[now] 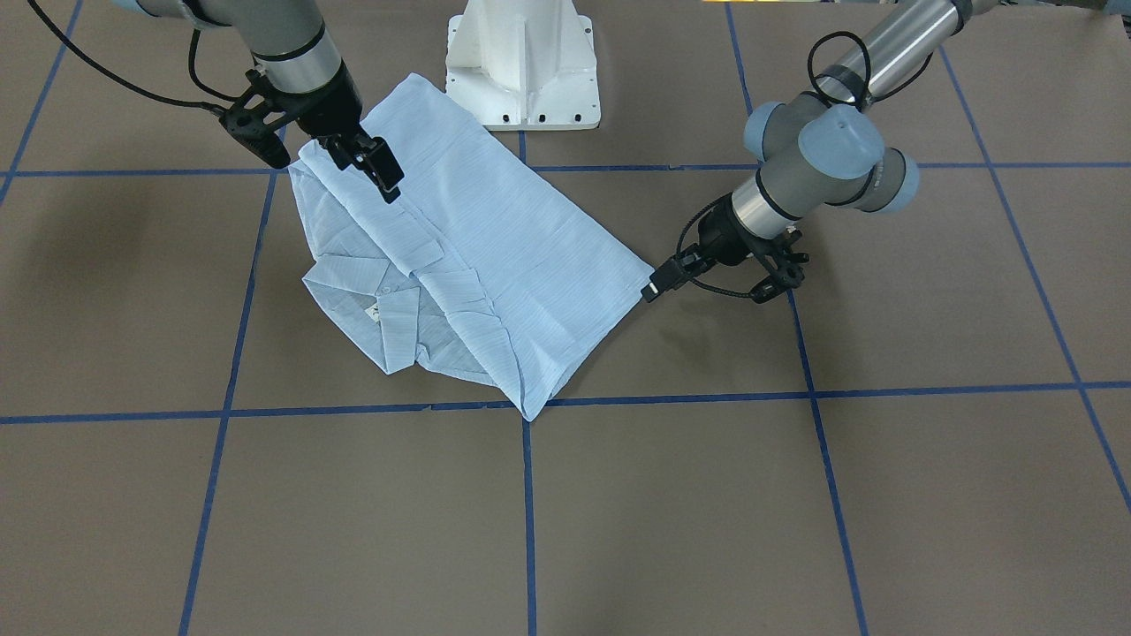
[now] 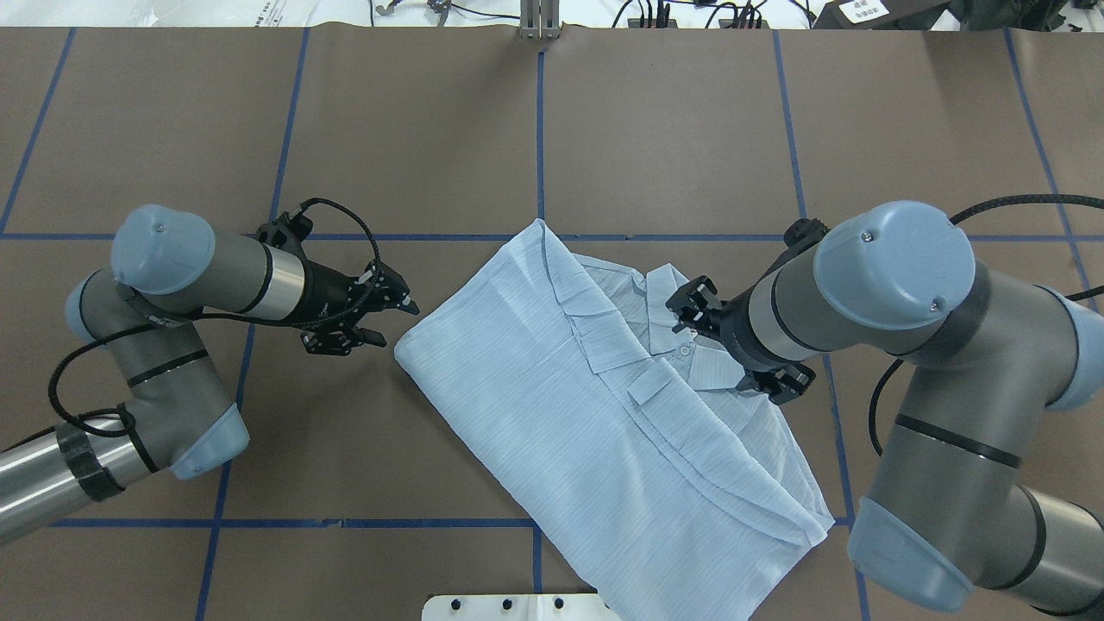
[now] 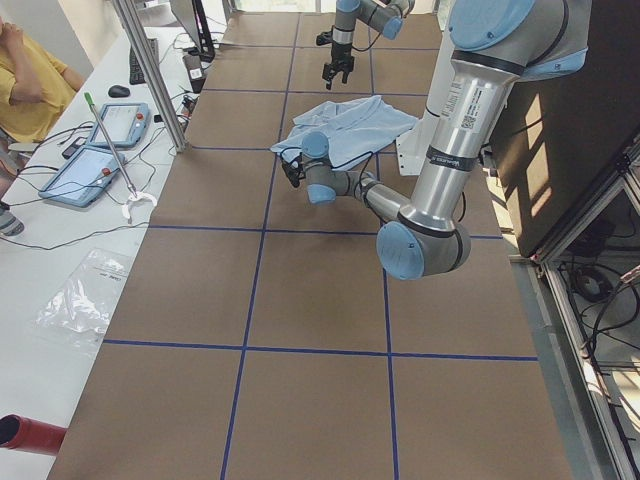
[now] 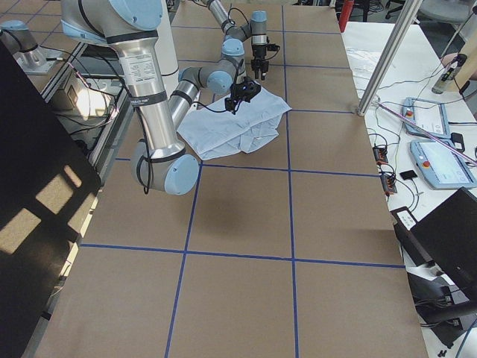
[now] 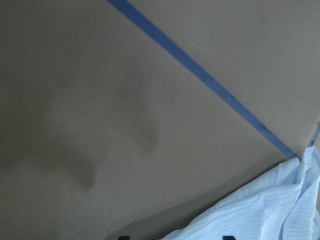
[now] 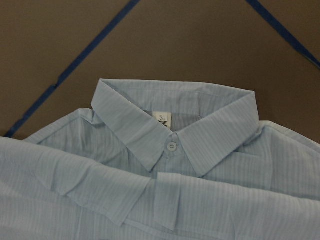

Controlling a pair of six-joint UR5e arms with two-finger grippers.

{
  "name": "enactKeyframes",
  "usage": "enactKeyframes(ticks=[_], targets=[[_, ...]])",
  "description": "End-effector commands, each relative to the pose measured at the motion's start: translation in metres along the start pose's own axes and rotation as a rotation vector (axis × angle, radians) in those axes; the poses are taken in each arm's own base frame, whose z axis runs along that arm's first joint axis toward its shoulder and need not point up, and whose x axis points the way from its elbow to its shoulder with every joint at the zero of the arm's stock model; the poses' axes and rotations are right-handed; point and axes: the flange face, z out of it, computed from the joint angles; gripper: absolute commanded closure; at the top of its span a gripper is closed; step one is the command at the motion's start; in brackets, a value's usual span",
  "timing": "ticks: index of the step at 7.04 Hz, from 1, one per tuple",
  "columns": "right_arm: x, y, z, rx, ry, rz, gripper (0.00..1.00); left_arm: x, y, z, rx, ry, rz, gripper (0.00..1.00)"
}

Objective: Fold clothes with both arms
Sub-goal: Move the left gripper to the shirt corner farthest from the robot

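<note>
Two-arm step: seemingly regrasping the part-folded button-up shirt (image 2: pixel 561 405).
Left gripper (image 2: pixel 399 323): hanging with fingers part open, just beside shirt's corner.
Right gripper (image 1: pixel 371 177): hovering near shirt's collar (image 6: pixel 150 135) — fingers wide open.
Next: probably calling for pinching both edges — together.

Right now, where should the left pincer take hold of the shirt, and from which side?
The pointed corner of the shirt nearest the left pincer, approached from the robot's left over the table: it juts out flat and alone, probably easy to pinch.

Four fixed, two wrist; shared shirt (image 2: pixel 561 405)
</note>
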Motion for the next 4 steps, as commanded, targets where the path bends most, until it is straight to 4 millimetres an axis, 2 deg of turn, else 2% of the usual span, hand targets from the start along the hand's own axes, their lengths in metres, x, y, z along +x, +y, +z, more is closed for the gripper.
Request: enactKeyframes(ticks=[1, 3, 4], targets=[[-0.0142, -0.0009, -0.0001, 0.038, -0.03, 0.005, 0.0, -0.0089, 0.0148, 0.0142, -0.011, -0.021, -0.025, 0.31], [-0.0179, -0.0011, 0.0062, 0.04, -0.021, 0.014, 0.0, -0.0096, 0.0172, 0.0115, -0.014, -0.018, -0.024, 0.33], [-0.0179, -0.0011, 0.0063, 0.04, -0.021, 0.014, 0.0, -0.0092, 0.0177, 0.0128, 0.003, -0.012, -0.024, 0.48]])
